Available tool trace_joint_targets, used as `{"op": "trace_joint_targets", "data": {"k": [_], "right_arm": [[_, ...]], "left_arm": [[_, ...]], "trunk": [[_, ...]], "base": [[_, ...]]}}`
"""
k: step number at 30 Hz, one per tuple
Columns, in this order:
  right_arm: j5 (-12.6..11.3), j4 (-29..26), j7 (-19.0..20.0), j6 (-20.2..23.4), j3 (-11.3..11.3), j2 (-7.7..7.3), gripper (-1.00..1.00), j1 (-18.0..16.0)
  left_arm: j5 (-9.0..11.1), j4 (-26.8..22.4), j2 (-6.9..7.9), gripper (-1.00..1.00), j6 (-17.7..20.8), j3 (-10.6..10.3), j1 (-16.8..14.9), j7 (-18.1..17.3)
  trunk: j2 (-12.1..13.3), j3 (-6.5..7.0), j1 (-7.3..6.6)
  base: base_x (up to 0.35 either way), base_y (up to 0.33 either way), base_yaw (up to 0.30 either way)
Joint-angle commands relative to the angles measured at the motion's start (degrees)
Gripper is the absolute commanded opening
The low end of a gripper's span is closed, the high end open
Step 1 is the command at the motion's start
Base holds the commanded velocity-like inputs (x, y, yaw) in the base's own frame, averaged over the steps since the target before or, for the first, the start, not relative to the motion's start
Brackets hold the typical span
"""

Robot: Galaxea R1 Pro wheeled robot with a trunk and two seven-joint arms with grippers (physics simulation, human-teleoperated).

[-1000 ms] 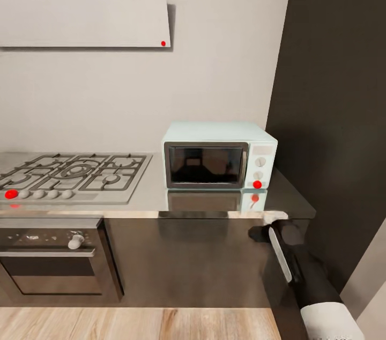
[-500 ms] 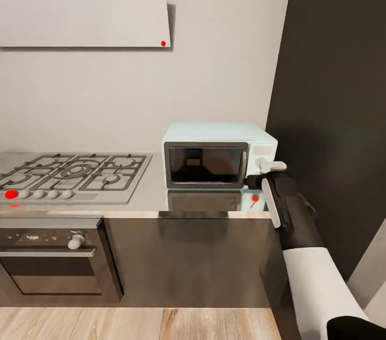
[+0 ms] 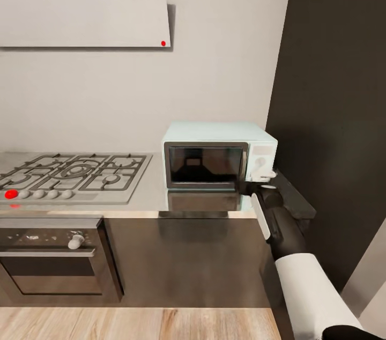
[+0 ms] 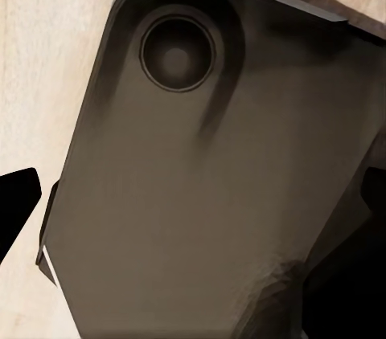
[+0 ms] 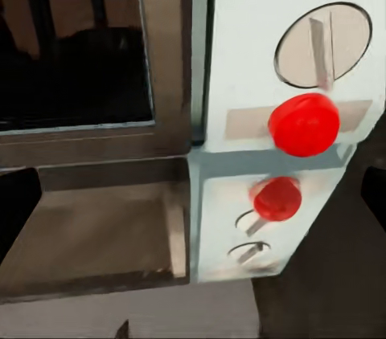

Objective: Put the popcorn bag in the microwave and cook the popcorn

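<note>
the microwave [image 3: 220, 156] sits on the countertop [image 3: 150, 195] against the wall, its dark glass door closed, just right of the gas hob [image 3: 72, 175]. the right gripper [image 3: 258, 179] is raised to the lower corner of the white control panel [image 3: 261, 160], its pale fingertip [image 3: 266, 174] right in front of the panel's lower knob; whether it actually touches the panel is hard to say from the head view. the right wrist view looks straight at that corner: a grey knob [image 5: 323, 43], a red dot [image 5: 304, 124] below it, and their reflection in the shiny slab (a second, fainter red dot among them). the dark tips at the far edges of that view suggest the right fingers are spread apart. the left wrist view shows a dark rounded panel [image 4: 209, 178] over a pale wood floor [image 4: 40, 74], with its finger tips likewise at the far edges, spread wide. a built-in oven [image 3: 51, 259] sits below the hob.
</note>
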Motion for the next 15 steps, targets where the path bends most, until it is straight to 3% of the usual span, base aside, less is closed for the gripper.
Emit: {"op": "trace_joint_targets", "data": {"k": [1,7,11,15], "right_arm": [[0.12,0.87,-0.25,-0.22,0.02,0.28,1.00,-0.02],[0.47,2.24,-0.36,-2.46,0.37,1.69,1.00,0.00],[0.77,1.27,-0.63,-2.54,4.12,1.73,1.00,0.00],[0.79,0.64,-1.40,-2.51,5.22,1.71,1.00,0.00]], "left_arm": [[0.30,-0.07,-0.01,1.00,-0.07,-0.10,0.01,0.04],[0.31,-0.07,-0.01,1.00,-0.07,-0.10,0.01,0.04],[0.29,-0.07,-0.01,1.00,-0.07,-0.10,0.01,0.04],[0.32,-0.07,-0.01,1.00,-0.07,-0.10,0.01,0.04]], "trunk": [[-0.03,-0.05,0.00],[-0.03,-0.05,0.00],[-0.03,-0.05,0.00],[-0.03,-0.05,0.00]], "base": [[0.000,0.000,0.000],[0.000,0.000,0.000],[0.000,0.000,0.000],[0.000,0.000,0.000]]}}
